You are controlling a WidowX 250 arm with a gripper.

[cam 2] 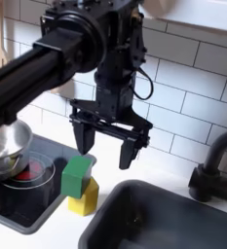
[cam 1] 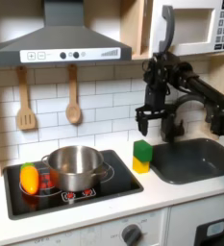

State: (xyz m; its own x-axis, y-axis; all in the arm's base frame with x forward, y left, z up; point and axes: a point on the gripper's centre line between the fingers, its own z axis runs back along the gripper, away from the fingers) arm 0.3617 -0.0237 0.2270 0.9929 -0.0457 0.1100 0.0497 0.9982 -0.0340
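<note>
My black gripper hangs open in the air, fingers pointing down, with nothing between them. Just below it, a little to the first exterior view's left, a green block stands on a yellow block on the white counter, between the stove and the sink. The fingertips are above the block and apart from it. A steel pot rests on the black stovetop, and an orange and yellow toy piece lies at the pot's left in the first exterior view.
A dark sink basin with a black faucet lies at the right in both exterior views. A wooden spatula and spoon hang on the tiled wall under the range hood. A microwave sits up right.
</note>
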